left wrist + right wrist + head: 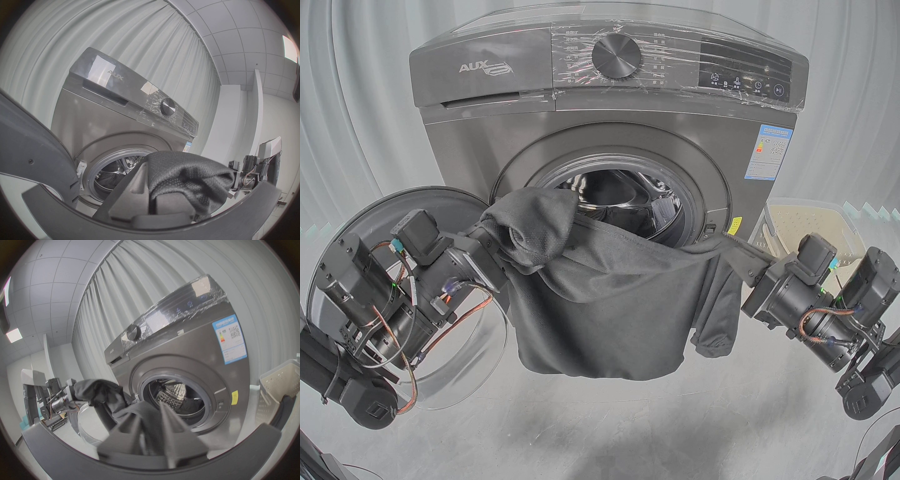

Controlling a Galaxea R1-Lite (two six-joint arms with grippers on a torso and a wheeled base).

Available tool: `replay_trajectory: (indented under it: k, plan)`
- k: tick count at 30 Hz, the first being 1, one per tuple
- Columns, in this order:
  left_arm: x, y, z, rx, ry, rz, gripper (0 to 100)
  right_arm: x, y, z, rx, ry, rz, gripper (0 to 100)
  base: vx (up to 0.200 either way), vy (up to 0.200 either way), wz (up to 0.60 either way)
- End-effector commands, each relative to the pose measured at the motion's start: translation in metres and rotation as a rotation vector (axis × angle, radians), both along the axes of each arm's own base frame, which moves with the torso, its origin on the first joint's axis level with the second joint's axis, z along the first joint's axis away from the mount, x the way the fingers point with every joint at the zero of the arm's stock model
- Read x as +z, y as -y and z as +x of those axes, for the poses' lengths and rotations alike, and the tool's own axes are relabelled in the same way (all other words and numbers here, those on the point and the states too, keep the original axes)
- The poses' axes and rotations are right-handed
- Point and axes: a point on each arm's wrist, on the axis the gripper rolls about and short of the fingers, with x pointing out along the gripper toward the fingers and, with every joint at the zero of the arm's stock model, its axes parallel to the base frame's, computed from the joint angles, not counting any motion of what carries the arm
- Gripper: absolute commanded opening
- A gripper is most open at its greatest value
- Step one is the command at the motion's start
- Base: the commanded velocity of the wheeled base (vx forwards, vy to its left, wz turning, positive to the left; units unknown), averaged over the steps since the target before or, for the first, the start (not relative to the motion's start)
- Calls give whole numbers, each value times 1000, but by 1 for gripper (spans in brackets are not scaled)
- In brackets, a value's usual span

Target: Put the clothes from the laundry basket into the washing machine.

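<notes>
Left of the drum opening (625, 187) of the washing machine (481, 140), the left end effector (489, 242) was clamped on a corner of the dark garment (600, 306). Most of the cloth hung before and below the opening, none of it reaching inside. Right of the opening, the right end effector (742, 251) was letting go of the other corner. Fed forward so, the sagging bulk would probably snag under the opening or slide out.

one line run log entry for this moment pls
left gripper: shut on dark garment | right gripper: letting go of dark garment | dark garment: stretched between both, hanging before washing machine opening | door: open | laundry basket: right of machine
</notes>
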Motion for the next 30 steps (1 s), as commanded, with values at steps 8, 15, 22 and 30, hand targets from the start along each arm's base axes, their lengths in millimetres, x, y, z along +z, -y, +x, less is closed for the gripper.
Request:
replay_trajectory:
  k: [8,15,22,30]
  plan:
    - [4,17,14,-24,24,-13,0,-46,0,-10,81,-164,-125,100,0,0,0]
    - [-2,24,12,-44,17,8,0,-51,-5,-16,141,-175,-140,100,0,0,0]
    - [-1,26,13,-42,28,18,0,-54,-7,-14,182,-183,-150,100,0,0,0]
    - [1,25,11,-42,33,15,0,-70,-6,-8,167,-240,-180,100,0,0,0]
